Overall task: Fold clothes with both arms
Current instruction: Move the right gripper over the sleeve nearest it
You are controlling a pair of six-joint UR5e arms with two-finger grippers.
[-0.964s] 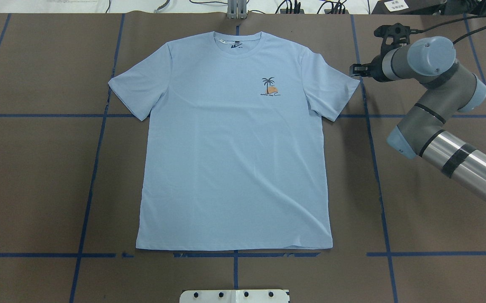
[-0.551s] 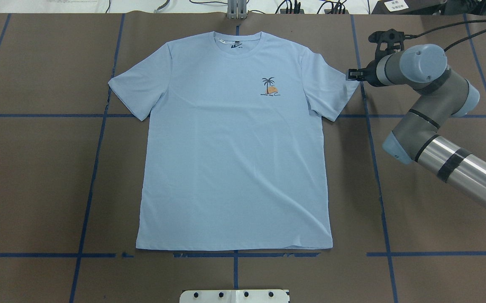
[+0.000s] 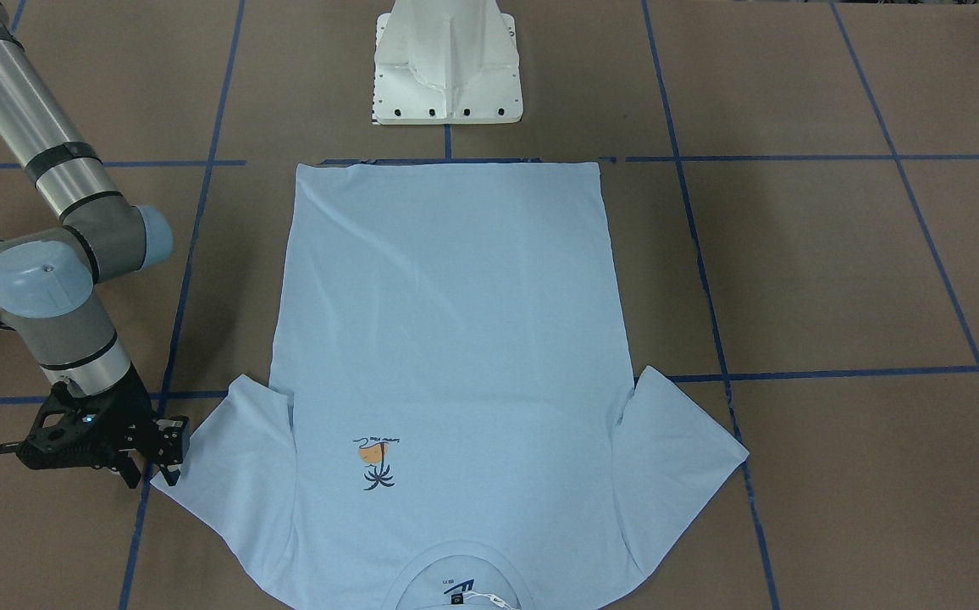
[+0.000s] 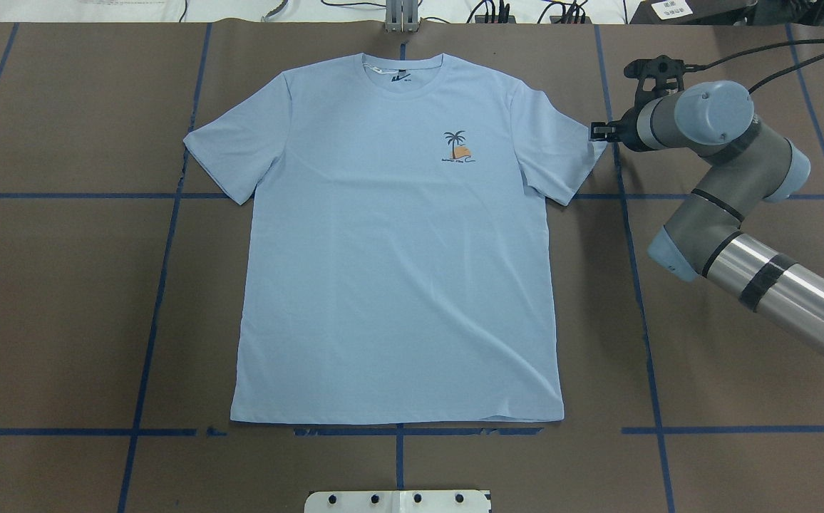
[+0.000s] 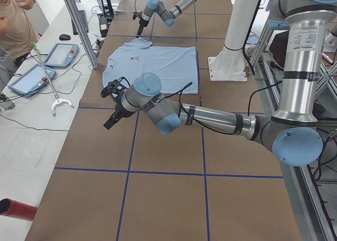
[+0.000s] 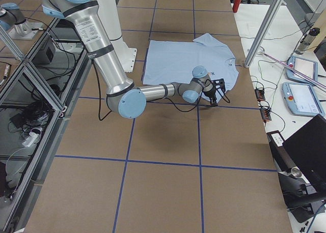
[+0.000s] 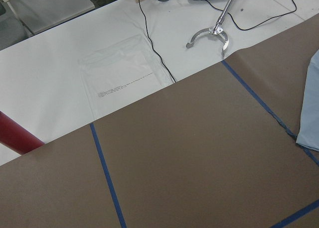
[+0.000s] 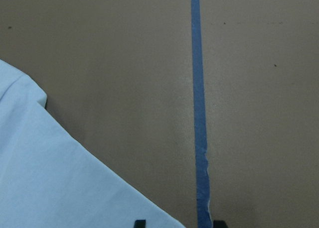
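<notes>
The right gripper [image 4: 595,132] has its jaws apart, at the sleeve tip [image 4: 583,146] of the T-shirt [image 4: 398,271], which lies flat mid-way on the table [image 4: 63,320], collar toward its far edge. For the left gripper [image 5: 112,107] I cannot tell. The fabric looks thin and limp, so pinch the sleeve hem.

Brown table [image 4: 63,320] w/ blue tape grid [image 4: 162,271], white bench [image 5: 21,136] alongside, alu posts [image 5: 79,25].
</notes>
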